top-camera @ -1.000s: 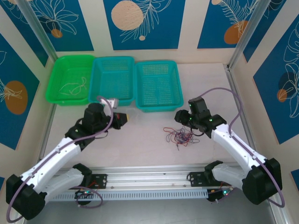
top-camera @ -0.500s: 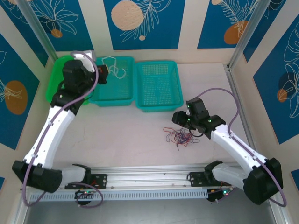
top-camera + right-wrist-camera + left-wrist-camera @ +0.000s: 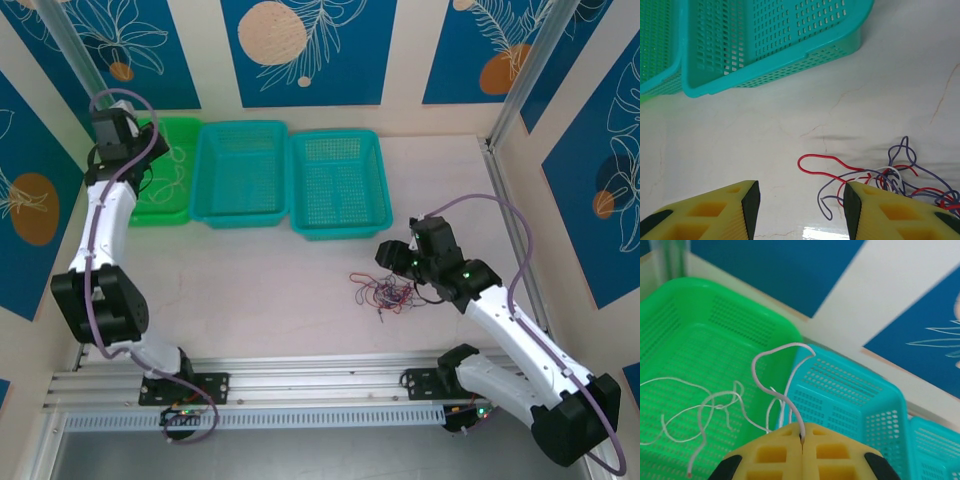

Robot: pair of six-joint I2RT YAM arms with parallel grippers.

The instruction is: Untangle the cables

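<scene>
Cables (image 3: 890, 182) in red, purple and white are seen lying in a loose tangle on the table (image 3: 765, 130), just beside the right gripper (image 3: 801, 205). Its jaws are held partly apart with nothing between them. A white cable (image 3: 771, 371) is pinched in the fully closed left gripper (image 3: 802, 439) above the green basket (image 3: 670, 305). A loose white strand (image 3: 705, 402) seems to lie on the basket floor.
</scene>
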